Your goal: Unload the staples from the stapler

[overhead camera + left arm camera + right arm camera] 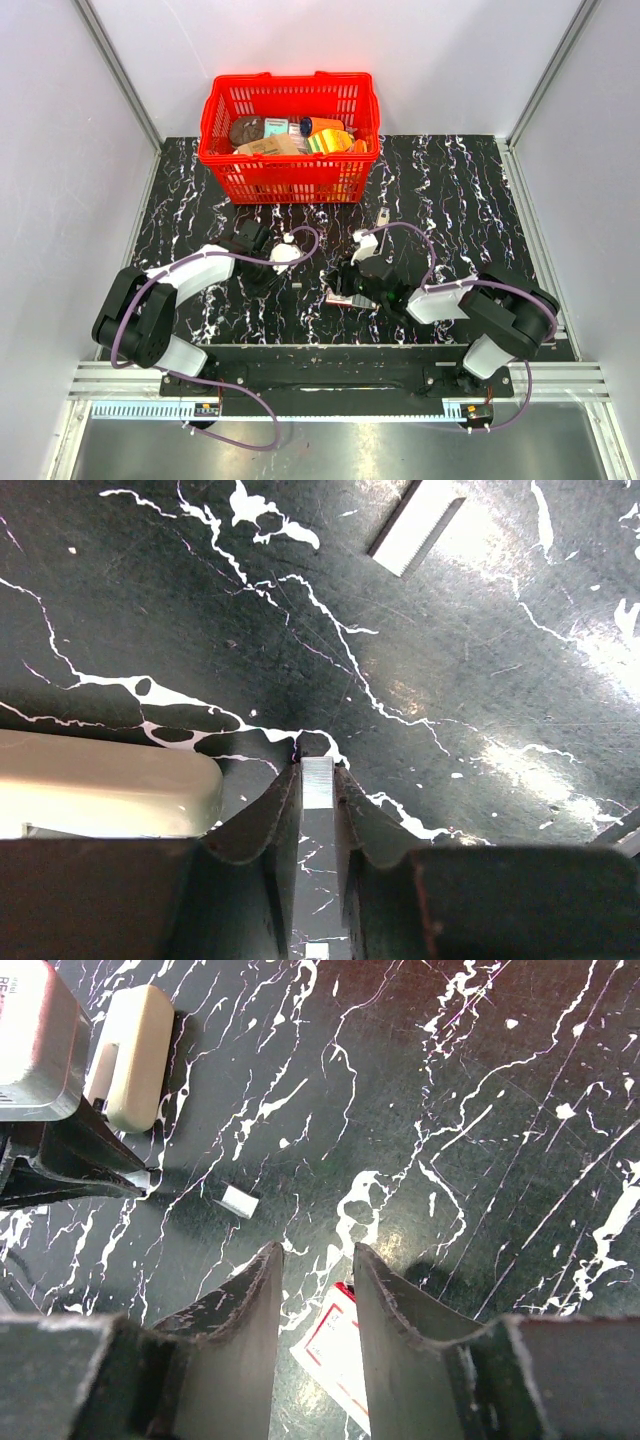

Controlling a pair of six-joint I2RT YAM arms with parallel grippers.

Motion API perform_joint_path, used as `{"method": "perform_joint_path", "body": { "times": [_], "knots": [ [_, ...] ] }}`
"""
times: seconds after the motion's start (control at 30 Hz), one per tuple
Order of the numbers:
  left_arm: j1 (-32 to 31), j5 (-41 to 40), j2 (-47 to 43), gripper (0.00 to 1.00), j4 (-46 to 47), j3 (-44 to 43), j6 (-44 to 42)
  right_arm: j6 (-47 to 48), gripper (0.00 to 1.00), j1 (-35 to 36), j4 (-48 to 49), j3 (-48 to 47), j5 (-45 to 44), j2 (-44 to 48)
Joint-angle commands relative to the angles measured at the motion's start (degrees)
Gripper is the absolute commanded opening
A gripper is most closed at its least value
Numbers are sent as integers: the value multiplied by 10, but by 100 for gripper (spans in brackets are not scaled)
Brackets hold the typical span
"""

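Observation:
The stapler (382, 215), small, cream and rounded, lies on the black marble table left of the middle, beside my left gripper. My left gripper (275, 270) is shut on a short silver strip of staples (317, 780), held at its fingertips (285, 790) just above the table; it shows in the right wrist view too (140, 1180). Another loose strip of staples (415, 525) lies just ahead of it, also in the right wrist view (238, 1200). My right gripper (315, 1255) is open and empty, hovering over a white-and-red labelled box (335, 1345).
The cream rounded stapler (100, 785) lies beside the left gripper, also in the top view (285, 250). A red basket (290, 175) holding several items stands at the back of the table. The white-and-red box (338, 298) lies in the middle near the front.

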State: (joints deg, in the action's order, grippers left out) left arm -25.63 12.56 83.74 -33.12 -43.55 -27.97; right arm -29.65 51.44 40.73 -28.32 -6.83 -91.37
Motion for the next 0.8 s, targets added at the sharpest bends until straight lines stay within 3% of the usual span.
{"method": "perform_joint_path", "body": {
  "times": [0.0, 0.3, 0.5, 0.63, 0.77],
  "knots": [
    [-3, -7, 0, 18, -10, -12, 5, 6, 39, 5, 6, 4, -10, 27],
    [-6, 63, -4, 0, -34, -64, 24, 13, 39, 5, -32, -10, -13, 55],
    [-5, 170, -16, 0, -65, -192, 50, 27, 40, 5, -119, -46, -24, 138],
    [0, 271, -27, 0, -59, -291, 119, 27, 42, 5, -180, -79, -27, 214],
    [6, 351, -55, 0, 49, -335, 258, -2, 48, 5, -199, -108, -7, 280]
  ]
}}
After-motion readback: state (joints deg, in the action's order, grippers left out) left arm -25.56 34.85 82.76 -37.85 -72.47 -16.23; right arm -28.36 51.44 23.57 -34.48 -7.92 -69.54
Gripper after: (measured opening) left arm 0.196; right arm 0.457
